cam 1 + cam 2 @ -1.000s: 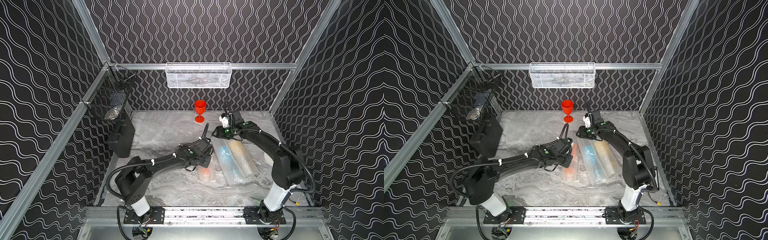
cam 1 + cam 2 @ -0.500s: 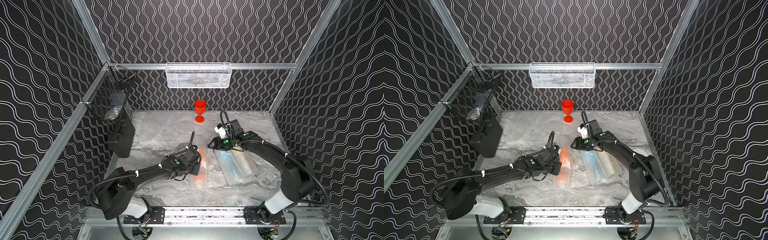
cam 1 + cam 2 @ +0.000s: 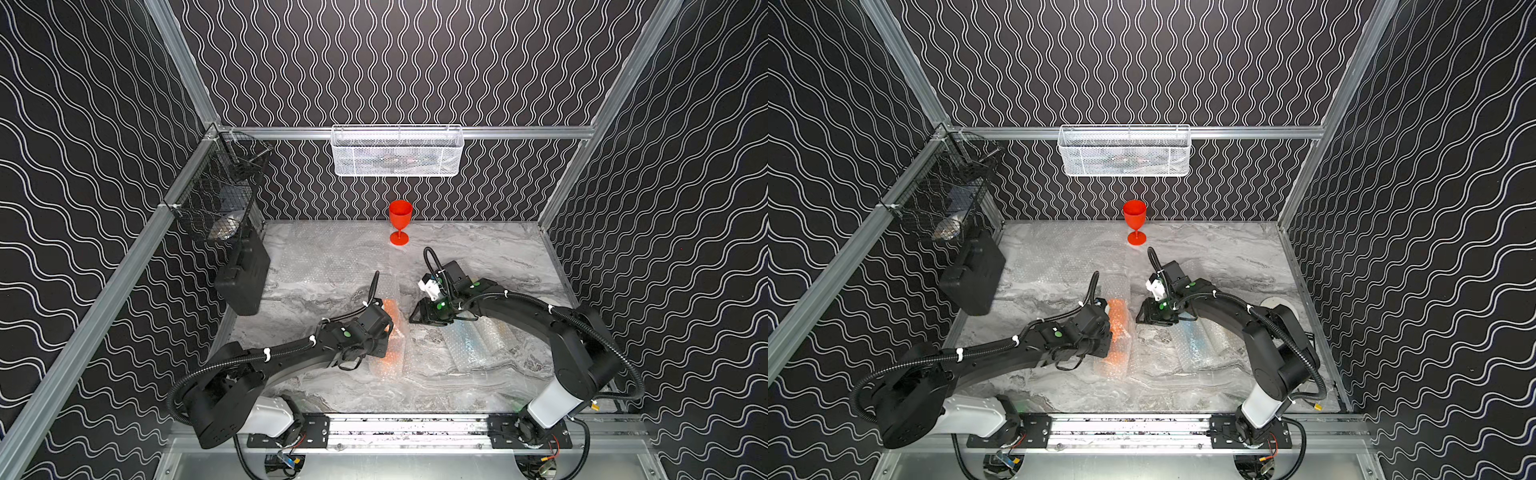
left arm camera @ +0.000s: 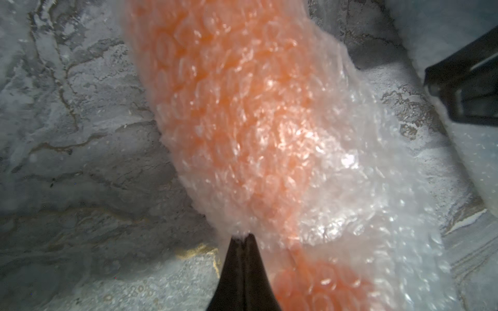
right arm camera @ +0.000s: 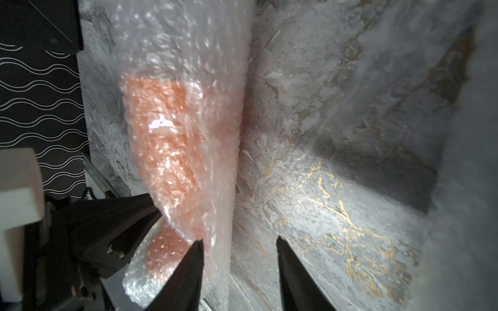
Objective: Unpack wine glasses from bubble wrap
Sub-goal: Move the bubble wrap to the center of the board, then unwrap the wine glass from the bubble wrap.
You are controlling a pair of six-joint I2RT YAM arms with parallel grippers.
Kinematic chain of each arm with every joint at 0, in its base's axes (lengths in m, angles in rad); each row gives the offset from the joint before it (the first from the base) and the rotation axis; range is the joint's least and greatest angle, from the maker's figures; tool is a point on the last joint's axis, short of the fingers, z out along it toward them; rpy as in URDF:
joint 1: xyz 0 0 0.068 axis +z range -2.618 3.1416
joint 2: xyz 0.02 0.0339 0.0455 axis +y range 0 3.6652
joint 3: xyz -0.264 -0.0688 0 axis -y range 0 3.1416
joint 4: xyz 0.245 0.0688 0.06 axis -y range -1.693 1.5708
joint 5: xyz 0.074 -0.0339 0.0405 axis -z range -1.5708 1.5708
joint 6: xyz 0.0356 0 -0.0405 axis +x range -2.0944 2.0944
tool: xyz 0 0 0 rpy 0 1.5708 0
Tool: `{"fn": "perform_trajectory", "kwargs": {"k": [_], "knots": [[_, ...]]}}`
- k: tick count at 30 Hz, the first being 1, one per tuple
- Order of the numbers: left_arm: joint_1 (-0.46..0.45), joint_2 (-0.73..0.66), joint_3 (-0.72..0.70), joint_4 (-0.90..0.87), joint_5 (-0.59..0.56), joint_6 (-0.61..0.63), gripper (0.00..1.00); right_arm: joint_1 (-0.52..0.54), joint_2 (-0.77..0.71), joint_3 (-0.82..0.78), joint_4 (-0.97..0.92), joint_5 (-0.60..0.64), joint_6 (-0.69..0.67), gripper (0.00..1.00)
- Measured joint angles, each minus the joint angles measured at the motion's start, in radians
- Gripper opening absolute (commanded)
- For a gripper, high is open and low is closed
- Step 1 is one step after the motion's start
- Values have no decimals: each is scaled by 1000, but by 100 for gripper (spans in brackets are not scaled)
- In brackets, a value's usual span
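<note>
Bubble wrap (image 5: 172, 150) showing orange, right end effector (image 5: 239, 240) parted at its edge, marble table (image 5: 336, 161)

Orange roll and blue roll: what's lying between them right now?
Just marble table shows there, in both top views; the open right gripper hangs over the gap, beside the orange roll.

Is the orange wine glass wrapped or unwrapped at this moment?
Wrapped. The orange wine glass shows only as blurred colour through the bubble wrap roll, whose edge the left gripper pinches.
</note>
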Motion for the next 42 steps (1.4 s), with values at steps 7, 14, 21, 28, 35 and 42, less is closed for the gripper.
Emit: {"fn": "perform_trajectory", "kwargs": {"k": [7, 14, 21, 28, 35, 42], "knots": [[0, -3, -1, 6, -2, 4, 0, 63, 68, 79, -19, 23, -41, 45], [0, -4, -11, 27, -1, 4, 0, 71, 98, 93, -42, 98, -42, 43], [0, -4, -13, 43, 3, 4, 0, 91, 138, 127, -63, 121, -61, 43], [0, -22, -13, 42, -6, 4, 0, 108, 184, 143, -71, 147, -65, 39], [0, -24, -35, 68, -4, 3, 0, 109, 178, 133, -69, 177, -70, 24], [0, -14, -39, 74, 3, 0, 0, 109, 154, 101, -45, 201, -75, 12]]}}
